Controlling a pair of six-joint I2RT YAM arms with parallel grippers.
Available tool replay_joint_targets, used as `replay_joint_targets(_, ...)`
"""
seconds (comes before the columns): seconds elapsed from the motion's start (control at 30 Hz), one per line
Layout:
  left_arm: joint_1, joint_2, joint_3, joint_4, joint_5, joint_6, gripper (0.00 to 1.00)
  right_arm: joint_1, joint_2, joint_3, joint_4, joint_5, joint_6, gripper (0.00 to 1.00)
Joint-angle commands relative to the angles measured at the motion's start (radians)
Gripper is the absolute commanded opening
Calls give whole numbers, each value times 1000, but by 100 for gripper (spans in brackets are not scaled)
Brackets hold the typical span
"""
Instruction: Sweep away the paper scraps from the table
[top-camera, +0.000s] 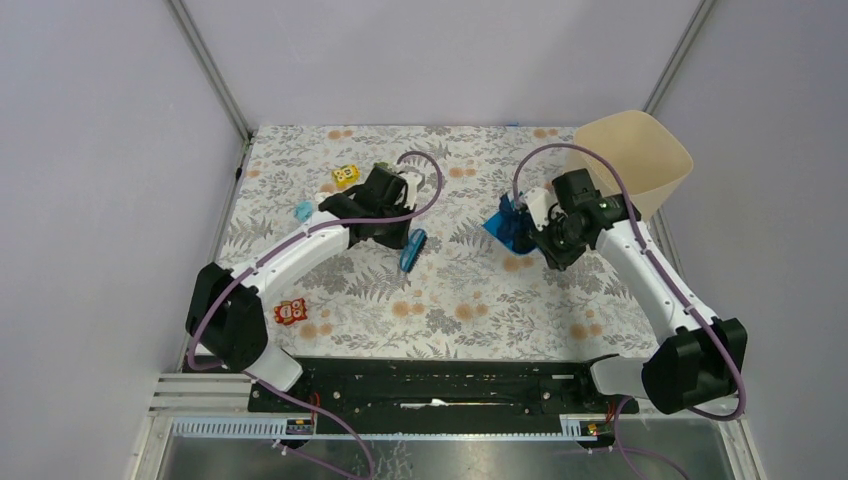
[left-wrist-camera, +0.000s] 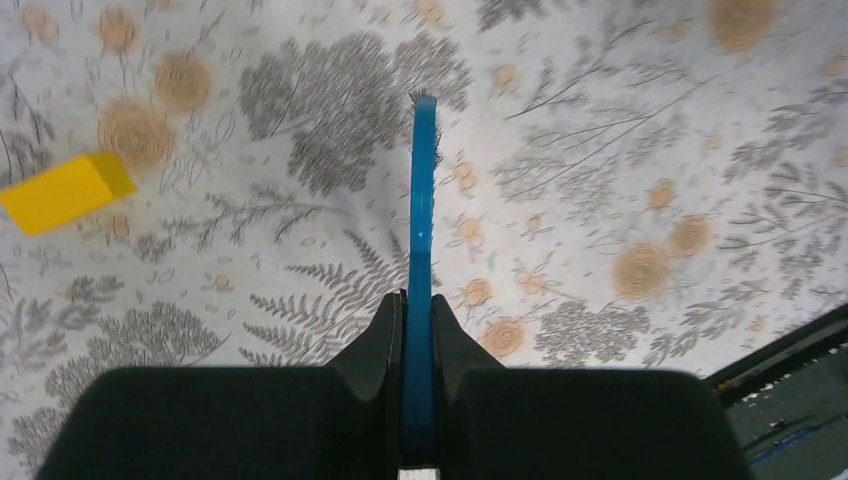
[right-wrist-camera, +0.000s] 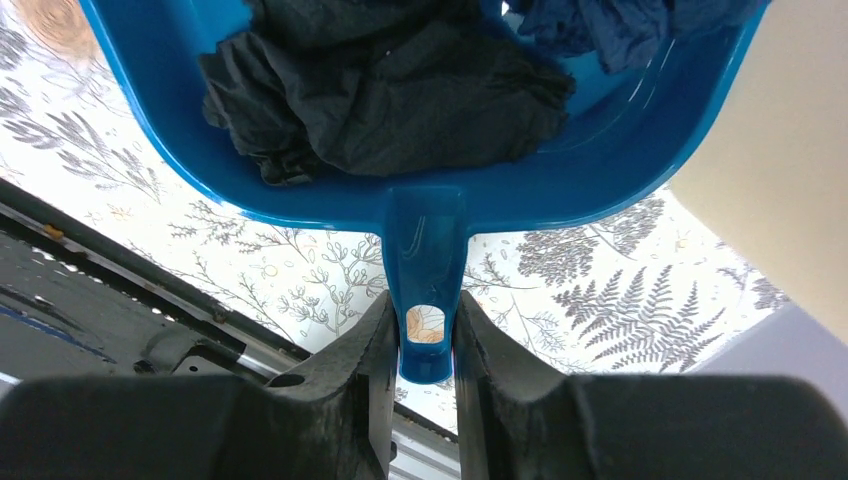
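My left gripper (top-camera: 405, 233) (left-wrist-camera: 418, 305) is shut on the handle of a thin blue brush (top-camera: 412, 250) (left-wrist-camera: 422, 190), held above the table (top-camera: 450, 300) near its middle. Shut on the handle of a blue dustpan (top-camera: 506, 225) (right-wrist-camera: 425, 250), my right gripper (top-camera: 531, 229) (right-wrist-camera: 422, 312) holds the pan lifted off the cloth, next to the beige bin. Dark navy and black paper scraps (right-wrist-camera: 390, 90) lie crumpled in the pan, with a bluer scrap (right-wrist-camera: 600, 25) at its far side. One light blue scrap (top-camera: 304, 211) rests on the cloth left of my left arm.
A beige bin (top-camera: 640, 160) (right-wrist-camera: 780, 150) stands at the back right corner. A yellow cube (top-camera: 345, 177) (left-wrist-camera: 65, 192) sits at the back left. A red toy (top-camera: 291, 313) lies near the left arm's base.
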Motion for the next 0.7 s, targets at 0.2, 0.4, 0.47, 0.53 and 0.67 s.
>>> replay_joint_targets(0.2, 84, -35, -49, 142, 34, -95, 0, 0, 6, 303, -95, -71, 64, 0)
replay_joint_targets(0.4, 152, -59, -83, 220, 83, -190, 0, -1, 46, 404, -85, 12, 73, 0)
replay_joint_targets(0.47, 170, -60, -87, 232, 109, -204, 0, -5, 64, 448, -85, 44, 77, 0)
replay_joint_targets(0.53, 181, -61, -84, 231, 114, -210, 0, -25, 80, 499, -87, 41, 90, 0)
replay_joint_targets(0.67, 193, -77, -90, 237, 111, -207, 0, -93, 138, 631, -129, 15, 116, 0)
